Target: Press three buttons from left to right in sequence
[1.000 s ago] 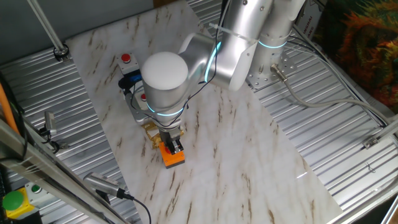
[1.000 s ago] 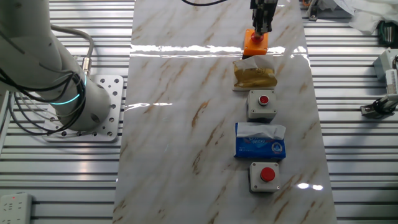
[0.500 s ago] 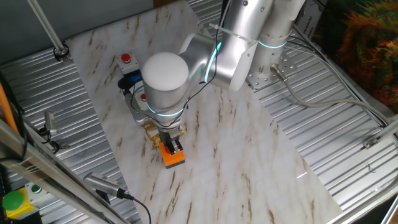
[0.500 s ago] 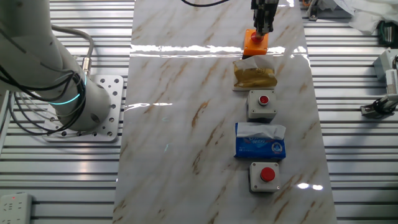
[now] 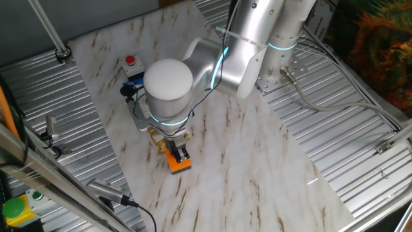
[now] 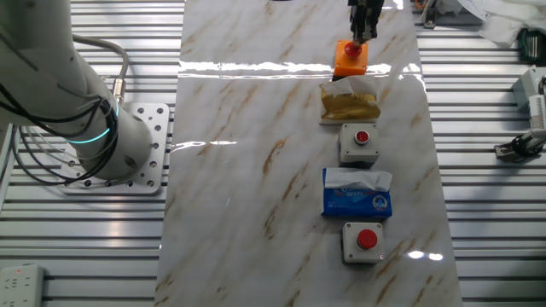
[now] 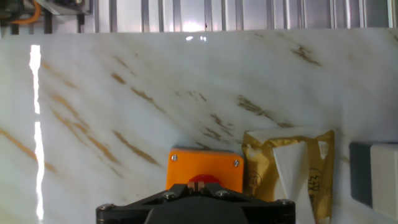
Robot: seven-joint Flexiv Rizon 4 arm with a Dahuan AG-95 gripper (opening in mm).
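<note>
The three buttons stand in a row on the marble board (image 6: 256, 170). The orange-based button (image 6: 351, 58) is at the far end, a grey-based button (image 6: 360, 143) is in the middle, and another grey-based button (image 6: 364, 241) is nearest. My gripper (image 6: 365, 34) hangs right over the orange button's red cap (image 7: 200, 180). In the hand view the gripper (image 7: 200, 185) has its fingertips together, shut on nothing. In the one fixed view the gripper (image 5: 183, 153) covers the orange box (image 5: 179, 161); one grey button (image 5: 131, 61) shows, and the arm hides the middle one.
A golden packet (image 6: 350, 102) lies between the orange and middle buttons. A blue-and-white carton (image 6: 357, 196) lies between the two grey ones. A green button on a yellow box (image 5: 14, 209) sits off the board. Ribbed metal table surrounds the board.
The arm has shifted slightly and the gripper has moved a little sideways over the orange button. The buttons and packets have not moved.
</note>
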